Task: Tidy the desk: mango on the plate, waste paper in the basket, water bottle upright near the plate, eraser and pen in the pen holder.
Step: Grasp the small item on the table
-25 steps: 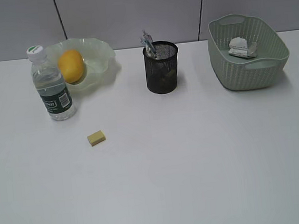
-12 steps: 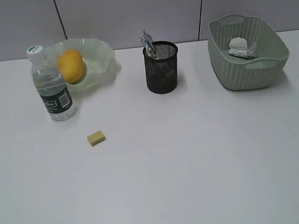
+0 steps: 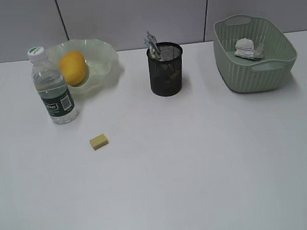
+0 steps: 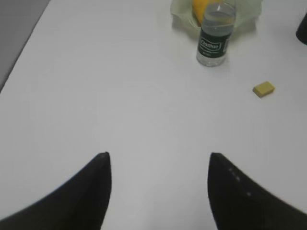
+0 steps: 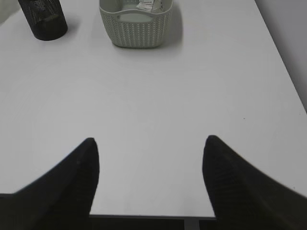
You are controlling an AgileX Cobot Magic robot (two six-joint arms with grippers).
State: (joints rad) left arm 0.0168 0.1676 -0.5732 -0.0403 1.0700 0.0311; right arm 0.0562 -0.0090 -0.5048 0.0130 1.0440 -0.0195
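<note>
1. I see the water bottle (image 3: 53,86) upright at the far left of the desk (image 3: 202,170), touching the plate (image 3: 102,60) at its 8 o'clock edge.
2. The mango (image 3: 73,68) lies in the plate.
3. A yellow eraser (image 3: 99,141) lies loose on the desk, at 5 o'clock from the bottle, well apart from the holder.
4. The pen holder (image 3: 166,70) stands at centre, pens (image 3: 152,43) protruding.
5. The basket (image 3: 253,53) at far right holds the waste paper (image 3: 248,49).
6. My left gripper (image 4: 158,160) has fingers spread, empty, above bare desk.
7. My right gripper (image 5: 149,143) likewise has fingers spread, empty.
</note>
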